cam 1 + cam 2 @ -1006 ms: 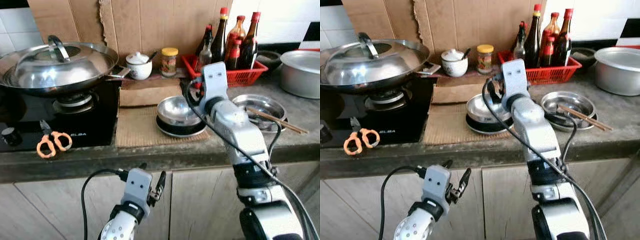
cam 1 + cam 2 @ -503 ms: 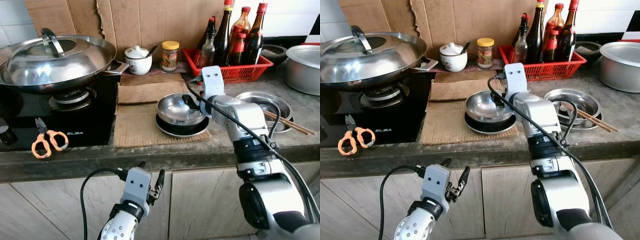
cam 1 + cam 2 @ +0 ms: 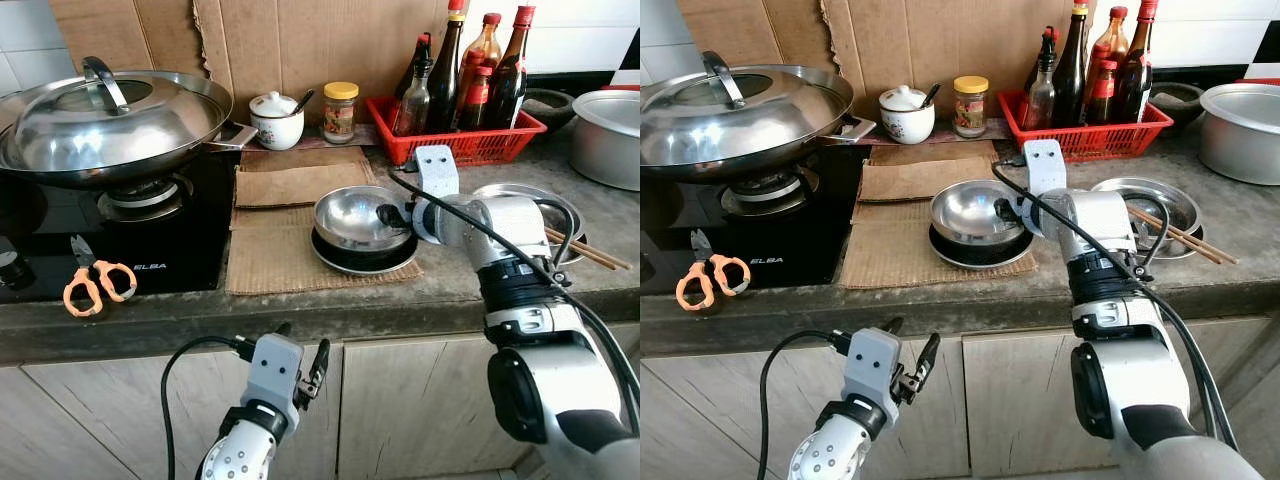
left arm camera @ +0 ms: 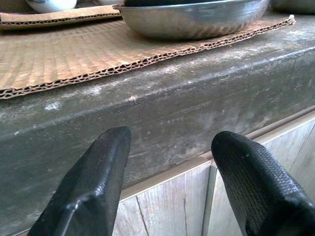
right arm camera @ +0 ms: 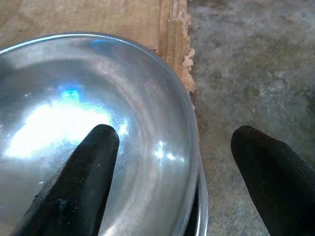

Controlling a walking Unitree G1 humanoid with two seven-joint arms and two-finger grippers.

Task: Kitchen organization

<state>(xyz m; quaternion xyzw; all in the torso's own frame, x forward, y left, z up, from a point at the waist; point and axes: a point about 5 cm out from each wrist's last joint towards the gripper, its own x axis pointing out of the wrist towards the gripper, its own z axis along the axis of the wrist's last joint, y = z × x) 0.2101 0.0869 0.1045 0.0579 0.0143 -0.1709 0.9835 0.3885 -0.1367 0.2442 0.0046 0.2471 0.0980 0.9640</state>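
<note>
The right rim of the steel bowl (image 3: 360,217), stacked on a dark dish mid-tabletop, is straddled by the wide-open, empty right gripper (image 5: 183,183), so closing then lifting seems called for, while the left gripper (image 4: 172,184) is held open below.

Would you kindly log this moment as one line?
right gripper: open, straddling steel bowl rim | left gripper: open, idle below counter | bowl on cardboard

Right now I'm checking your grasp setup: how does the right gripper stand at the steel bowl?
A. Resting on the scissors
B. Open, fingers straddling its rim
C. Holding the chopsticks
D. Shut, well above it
B: the right gripper is open, one finger inside the steel bowl, the other outside its rim.
</note>
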